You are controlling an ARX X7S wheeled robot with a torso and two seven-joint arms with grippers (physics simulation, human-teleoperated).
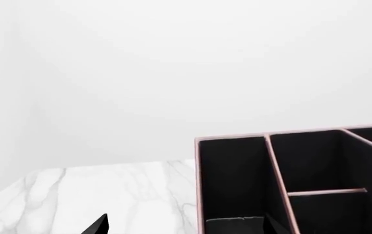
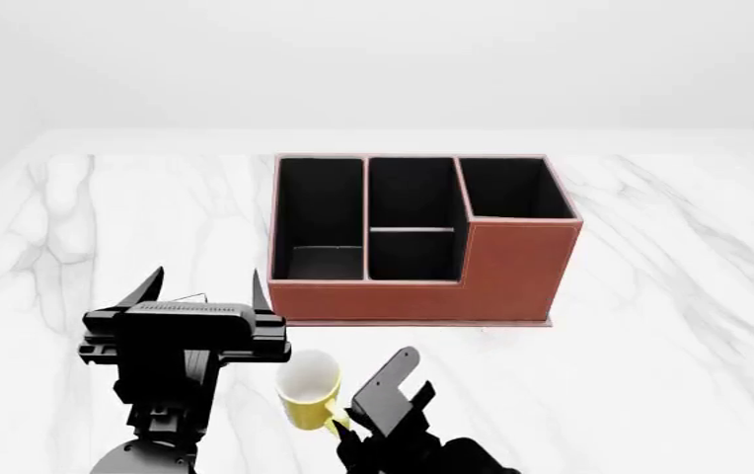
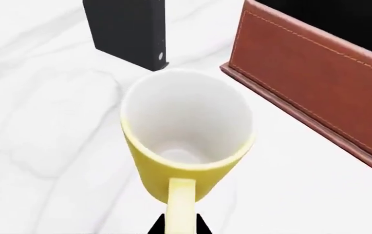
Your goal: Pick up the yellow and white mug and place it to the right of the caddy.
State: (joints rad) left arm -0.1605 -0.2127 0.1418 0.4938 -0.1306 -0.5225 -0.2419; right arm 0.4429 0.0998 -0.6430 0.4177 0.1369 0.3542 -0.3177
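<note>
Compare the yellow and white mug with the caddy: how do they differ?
The yellow and white mug is a small round cylinder; the caddy is a much larger rectangular box. The mug is yellow outside and white inside; the caddy is reddish-brown outside with black compartments. The mug has one cavity, the caddy several. Both stand upright, open-topped, on the marble table.

Head view: the left end effector (image 2: 206,296) is just left of the mug, and the right end effector (image 2: 380,395) hides its handle. Left wrist view crops the caddy (image 1: 290,180). The left end effector is open and empty; the right one has the mug's handle between its fingers.
</note>
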